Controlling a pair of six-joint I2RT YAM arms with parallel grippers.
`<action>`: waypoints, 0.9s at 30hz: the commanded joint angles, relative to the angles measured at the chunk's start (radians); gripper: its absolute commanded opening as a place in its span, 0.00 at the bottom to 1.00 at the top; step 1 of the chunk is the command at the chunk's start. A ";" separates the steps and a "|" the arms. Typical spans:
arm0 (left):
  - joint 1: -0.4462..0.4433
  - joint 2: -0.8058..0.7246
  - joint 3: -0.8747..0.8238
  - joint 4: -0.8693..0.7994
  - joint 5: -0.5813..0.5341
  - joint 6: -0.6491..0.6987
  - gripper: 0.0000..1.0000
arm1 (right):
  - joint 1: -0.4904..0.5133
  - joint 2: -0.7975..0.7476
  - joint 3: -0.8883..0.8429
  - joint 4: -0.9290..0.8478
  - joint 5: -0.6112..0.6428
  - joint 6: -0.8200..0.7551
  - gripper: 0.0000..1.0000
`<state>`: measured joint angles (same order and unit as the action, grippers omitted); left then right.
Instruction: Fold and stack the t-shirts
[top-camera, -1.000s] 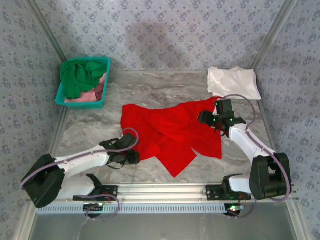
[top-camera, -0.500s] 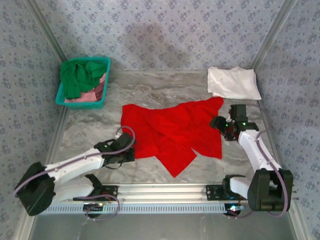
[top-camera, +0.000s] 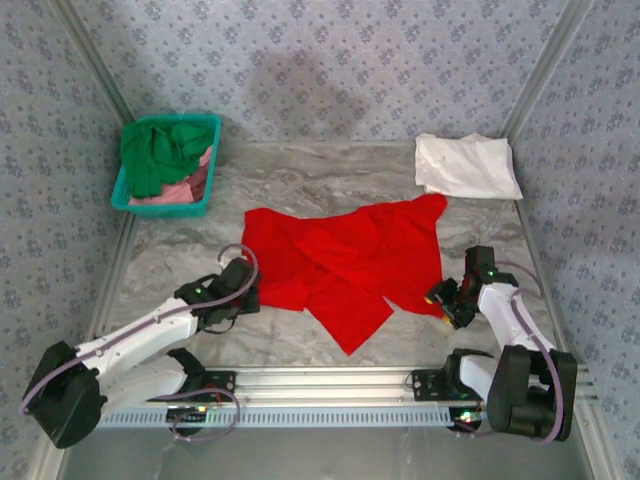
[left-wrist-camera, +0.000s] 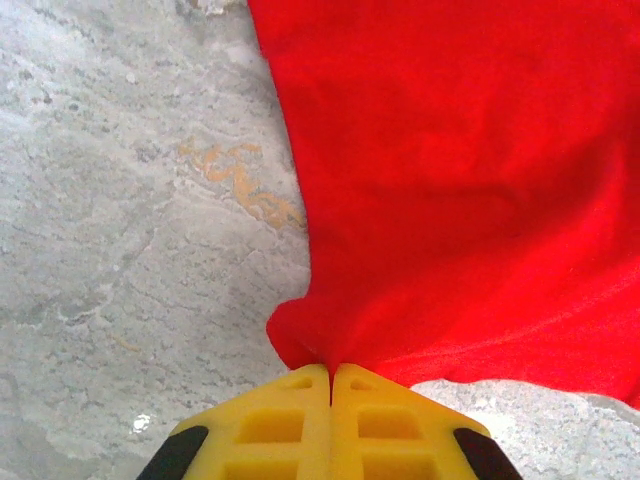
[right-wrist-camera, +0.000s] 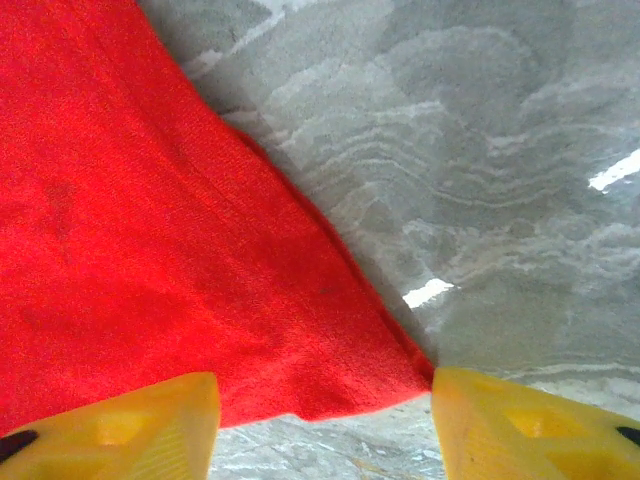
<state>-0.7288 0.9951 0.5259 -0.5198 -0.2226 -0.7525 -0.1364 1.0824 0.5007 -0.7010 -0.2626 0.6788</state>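
Right arm has slid back toward the near edge of the worktop (top-camera: 300, 190). The right fingers (right-wrist-camera: 150, 410) gape wide, with the near right corner of the red t-shirt (top-camera: 340, 255) between them. The left fingers (left-wrist-camera: 290, 420) pinch its left corner tight. It lies spread mid-worktop.

Your right claw (right-wrist-camera: 320, 390): jaws wide apart at the bottom edge.
Red t-shirt (right-wrist-camera: 130, 240): left of frame, its corner between them.
Bench (right-wrist-camera: 480, 180): grey marble, upper right.

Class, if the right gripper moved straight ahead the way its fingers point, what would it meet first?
Probably the corner of the bright red cloth t-shirt lying between the open fingers of the right gripper, with grey marbled table beyond. Its height above the cloth is unclear.
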 joint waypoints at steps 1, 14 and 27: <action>0.014 -0.026 0.016 0.017 -0.017 0.033 0.00 | -0.006 0.020 -0.031 0.089 -0.045 0.044 0.56; 0.034 -0.118 0.006 -0.001 -0.064 0.019 0.00 | 0.006 0.042 -0.046 0.209 -0.071 0.102 0.09; 0.087 -0.589 0.180 -0.124 -0.233 0.324 0.00 | 0.020 -0.318 0.365 -0.237 0.030 -0.040 0.00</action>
<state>-0.6468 0.4961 0.6258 -0.5739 -0.3847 -0.5465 -0.1253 0.8295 0.7727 -0.7494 -0.2787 0.6979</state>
